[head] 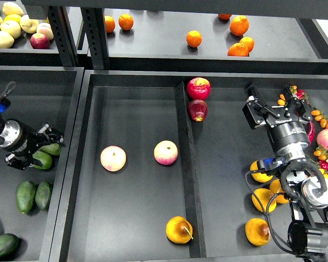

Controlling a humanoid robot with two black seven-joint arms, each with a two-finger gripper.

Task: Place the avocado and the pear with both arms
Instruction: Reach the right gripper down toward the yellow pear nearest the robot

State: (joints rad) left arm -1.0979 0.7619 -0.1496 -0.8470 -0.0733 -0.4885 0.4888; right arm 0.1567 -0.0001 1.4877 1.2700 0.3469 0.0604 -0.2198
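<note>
My left gripper (50, 143) is closed around an avocado (44, 159) in the left bin (71, 164), with more avocados (26, 196) lying nearer me. My right gripper (268, 106) hangs open and empty over the right compartment. The pear (179, 229) lies in the middle compartment's near right corner, against the divider (188, 180), two apples (165, 152) beyond it.

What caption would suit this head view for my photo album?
Left gripper reaching among avocados in the side tray, right gripper open above the right compartment, a pear lying in the middle tray.
</note>
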